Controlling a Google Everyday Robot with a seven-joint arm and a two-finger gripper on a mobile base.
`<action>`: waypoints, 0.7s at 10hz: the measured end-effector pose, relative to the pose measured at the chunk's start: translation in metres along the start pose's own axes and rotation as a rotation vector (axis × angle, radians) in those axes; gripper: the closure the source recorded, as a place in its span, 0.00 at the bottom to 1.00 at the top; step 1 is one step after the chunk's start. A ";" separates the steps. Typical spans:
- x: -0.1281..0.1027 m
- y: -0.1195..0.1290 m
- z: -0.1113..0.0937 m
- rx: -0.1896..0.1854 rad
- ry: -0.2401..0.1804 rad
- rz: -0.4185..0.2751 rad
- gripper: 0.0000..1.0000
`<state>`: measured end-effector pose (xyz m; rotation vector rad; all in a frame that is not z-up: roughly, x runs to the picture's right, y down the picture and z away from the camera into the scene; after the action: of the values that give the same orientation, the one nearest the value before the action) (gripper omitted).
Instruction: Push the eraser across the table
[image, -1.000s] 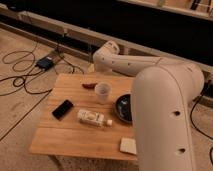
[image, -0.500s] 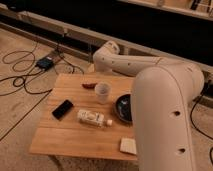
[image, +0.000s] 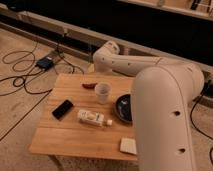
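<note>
A small flat white block (image: 128, 145) that looks like the eraser lies near the front right corner of the wooden table (image: 65, 137). It sits right beside my big white arm segment (image: 165, 115), which fills the right of the view. The arm folds back to a joint (image: 107, 53) over the table's far edge. My gripper is not in view; no fingers show anywhere along the arm.
On the table are a flat black rectangular object (image: 62, 109) at the left, a white bottle lying on its side (image: 93, 118), a white cup (image: 102, 92), a red chili (image: 89, 85) and a dark bowl (image: 124, 107). Cables and a blue box (image: 45, 63) lie on the floor at the left.
</note>
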<state>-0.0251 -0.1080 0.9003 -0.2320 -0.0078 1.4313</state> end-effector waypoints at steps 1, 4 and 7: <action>0.000 0.000 0.000 0.000 0.000 0.000 0.20; -0.001 0.001 0.000 0.000 0.000 0.000 0.20; -0.001 0.016 0.003 0.000 0.027 -0.095 0.20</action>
<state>-0.0410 -0.1062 0.9005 -0.2479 0.0027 1.3339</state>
